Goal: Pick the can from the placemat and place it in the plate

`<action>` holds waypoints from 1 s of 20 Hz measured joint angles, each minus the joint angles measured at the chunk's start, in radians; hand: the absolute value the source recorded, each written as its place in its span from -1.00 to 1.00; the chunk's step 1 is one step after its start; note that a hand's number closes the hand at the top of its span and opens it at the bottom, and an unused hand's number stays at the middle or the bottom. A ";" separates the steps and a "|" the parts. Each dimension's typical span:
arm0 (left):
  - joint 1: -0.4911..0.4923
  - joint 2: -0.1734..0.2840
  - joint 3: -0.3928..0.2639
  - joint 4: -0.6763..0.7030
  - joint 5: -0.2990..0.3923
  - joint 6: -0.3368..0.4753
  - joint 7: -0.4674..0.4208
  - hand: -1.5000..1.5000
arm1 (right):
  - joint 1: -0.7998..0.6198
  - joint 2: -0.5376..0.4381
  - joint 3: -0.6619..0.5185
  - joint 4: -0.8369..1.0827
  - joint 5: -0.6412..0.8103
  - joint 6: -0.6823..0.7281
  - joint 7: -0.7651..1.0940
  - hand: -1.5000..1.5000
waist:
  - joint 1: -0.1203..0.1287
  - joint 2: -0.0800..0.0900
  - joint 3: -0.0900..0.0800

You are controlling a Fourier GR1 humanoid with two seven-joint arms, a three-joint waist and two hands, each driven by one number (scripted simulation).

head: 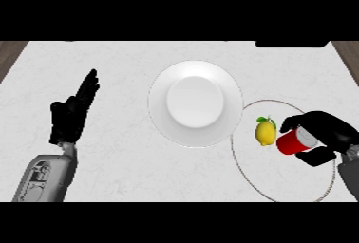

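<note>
A red can (293, 142) is tilted over the round pale placemat (280, 185) at the right. My right hand (326, 135) is curled round it, thumb and fingers on either side. The can's silver top faces right, toward the palm. A white plate (195, 102) lies at the middle of the counter, left of the placemat, its right rim overlapping the mat's edge. My left hand (73, 110) rests open at the left, fingers pointing up, far from the can.
A yellow lemon (265, 132) with a green leaf lies on the placemat just left of the can, between it and the plate. The counter's dark edges show at the far left and far right corners.
</note>
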 measured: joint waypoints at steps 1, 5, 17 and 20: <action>-0.006 -0.002 0.003 0.009 -0.002 -0.001 -0.005 0.00 | -0.019 0.015 -0.004 0.017 0.010 -0.003 -0.001 1.00 | 0.000 0.000 0.000; 0.030 -0.008 0.001 -0.036 -0.009 -0.008 0.006 0.00 | -0.013 0.037 -0.027 0.030 0.045 -0.042 -0.042 1.00 | 0.001 -0.001 -0.001; 0.001 -0.023 -0.012 -0.042 -0.023 -0.021 0.014 0.00 | -0.359 -0.023 -0.143 0.641 0.142 -0.307 -0.362 1.00 | 0.032 0.011 0.002; -0.005 -0.021 -0.003 -0.021 -0.020 -0.021 0.006 0.00 | -0.414 -0.017 -0.199 0.666 0.101 -0.378 -0.428 1.00 | 0.026 0.011 0.003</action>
